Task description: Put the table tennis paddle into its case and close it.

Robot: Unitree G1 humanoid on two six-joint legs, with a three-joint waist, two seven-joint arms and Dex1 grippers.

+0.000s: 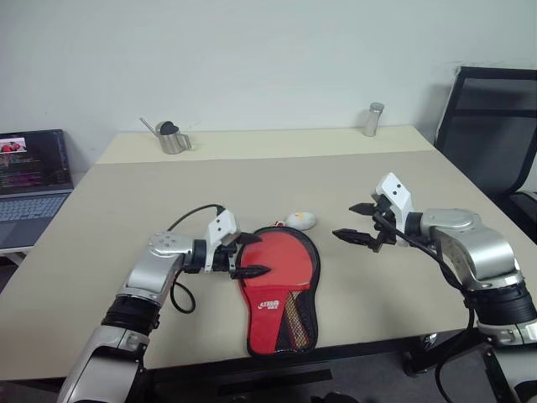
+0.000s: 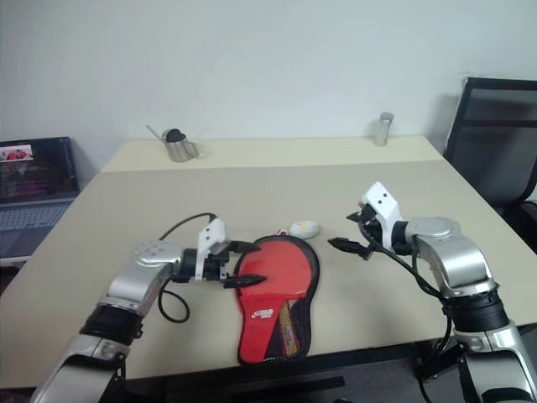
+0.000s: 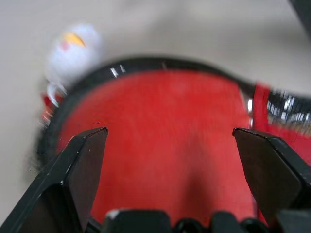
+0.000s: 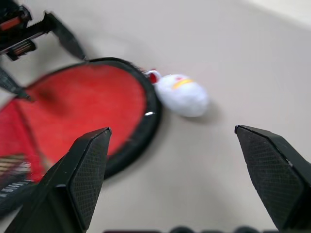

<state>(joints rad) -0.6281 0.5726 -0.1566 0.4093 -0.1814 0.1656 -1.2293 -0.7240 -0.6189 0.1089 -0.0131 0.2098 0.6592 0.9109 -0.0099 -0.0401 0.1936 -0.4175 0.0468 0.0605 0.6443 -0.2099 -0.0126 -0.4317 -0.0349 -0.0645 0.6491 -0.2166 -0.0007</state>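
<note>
The case (image 1: 281, 323) lies near the table's front edge. Its red flap with mesh and white logo lies flat over the near end. Inside the black rim (image 4: 146, 119) shows the paddle's (image 1: 285, 260) plain red round face; its handle is hidden under the flap. My left gripper (image 1: 262, 254) is open at the left rim of the round part, fingertips (image 3: 87, 145) just over the red face, holding nothing. My right gripper (image 1: 344, 221) hangs open and empty above the table, to the right of the case. A small white-yellow ball charm (image 1: 300, 220) rests at the case's far edge.
On the beige table (image 1: 168, 193), a metal watering pot (image 1: 172, 138) stands at the far left and a metal cylinder (image 1: 373, 119) at the far right. A laptop (image 1: 32, 172) sits left of the table, a black chair (image 1: 491, 126) to the right.
</note>
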